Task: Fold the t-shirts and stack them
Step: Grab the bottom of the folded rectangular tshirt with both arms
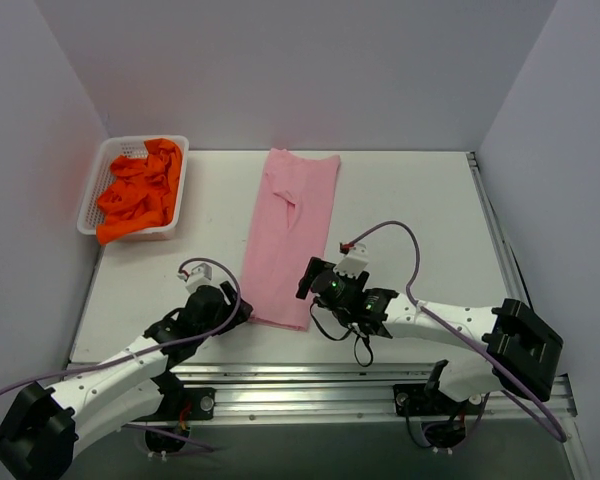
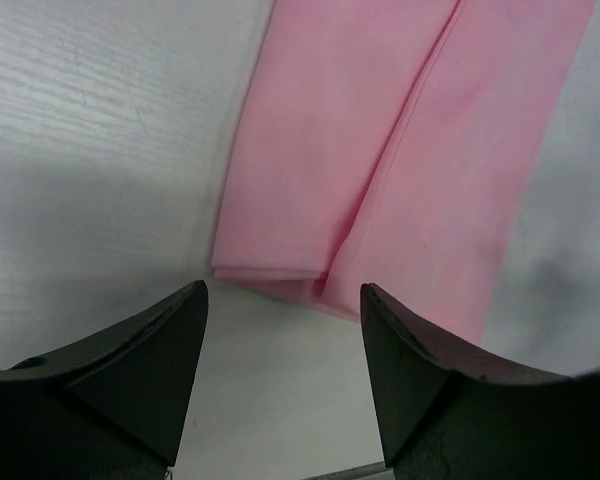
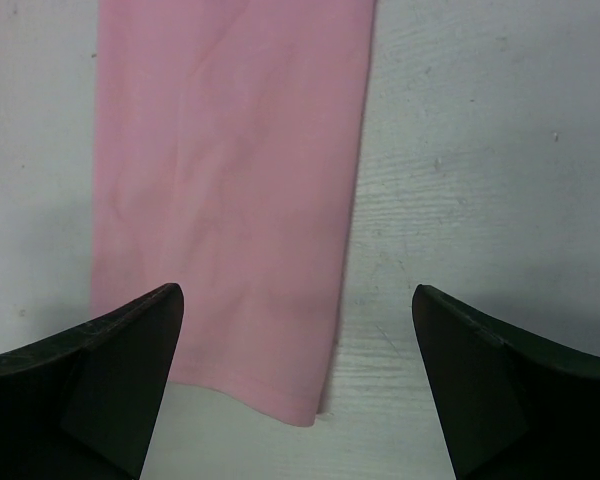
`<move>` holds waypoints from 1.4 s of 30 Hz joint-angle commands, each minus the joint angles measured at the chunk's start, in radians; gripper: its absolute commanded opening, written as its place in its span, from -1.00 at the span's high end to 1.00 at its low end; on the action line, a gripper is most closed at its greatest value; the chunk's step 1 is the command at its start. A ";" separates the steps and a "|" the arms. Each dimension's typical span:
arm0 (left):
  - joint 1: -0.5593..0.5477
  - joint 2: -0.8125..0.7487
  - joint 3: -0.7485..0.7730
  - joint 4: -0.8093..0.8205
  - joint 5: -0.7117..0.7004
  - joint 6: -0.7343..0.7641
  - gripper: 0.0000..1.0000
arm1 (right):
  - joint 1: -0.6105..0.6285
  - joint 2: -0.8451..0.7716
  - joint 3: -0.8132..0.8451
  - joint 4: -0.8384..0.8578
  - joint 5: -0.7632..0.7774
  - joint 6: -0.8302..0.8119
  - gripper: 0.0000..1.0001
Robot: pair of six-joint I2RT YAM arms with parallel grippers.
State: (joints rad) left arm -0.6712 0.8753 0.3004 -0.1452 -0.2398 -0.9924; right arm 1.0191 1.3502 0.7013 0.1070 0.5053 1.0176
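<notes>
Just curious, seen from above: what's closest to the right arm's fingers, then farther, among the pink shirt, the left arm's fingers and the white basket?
1. The pink shirt, right beside the right fingers, on their left.
2. The left fingers, on the other side of the shirt's near end.
3. The white basket, away in the far left corner.

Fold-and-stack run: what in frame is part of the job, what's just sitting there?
Job:
- pink t-shirt, folded into a long strip mid-table
- orange t-shirts, heaped in the basket

Just there:
- white mesh basket, only holding the orange ones
- table
</notes>
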 commanded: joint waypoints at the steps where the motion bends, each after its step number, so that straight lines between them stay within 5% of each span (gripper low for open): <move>1: -0.022 -0.053 -0.020 -0.068 -0.079 -0.037 -0.42 | 0.018 -0.005 -0.031 -0.018 0.061 0.059 -0.88; 19: -0.025 0.181 -0.026 0.128 -0.121 -0.022 -0.08 | 0.018 0.044 -0.077 0.028 0.021 0.076 -0.88; 26: -0.025 0.232 -0.015 0.194 -0.119 -0.006 0.62 | 0.038 0.035 -0.134 0.057 0.002 0.113 -0.82; 29: -0.027 0.249 -0.007 0.205 -0.107 -0.005 0.83 | 0.058 0.040 -0.167 0.085 -0.007 0.134 -0.67; 34: -0.073 0.281 0.006 0.226 -0.108 -0.029 0.88 | 0.085 0.041 -0.213 0.121 -0.014 0.176 -0.33; 42: -0.188 0.401 0.063 0.257 -0.153 -0.087 0.91 | 0.110 0.035 -0.237 0.123 0.004 0.208 -0.14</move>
State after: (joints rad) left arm -0.8268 1.2304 0.3408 0.1219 -0.3767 -1.0485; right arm 1.1156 1.3876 0.4797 0.2443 0.4759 1.1873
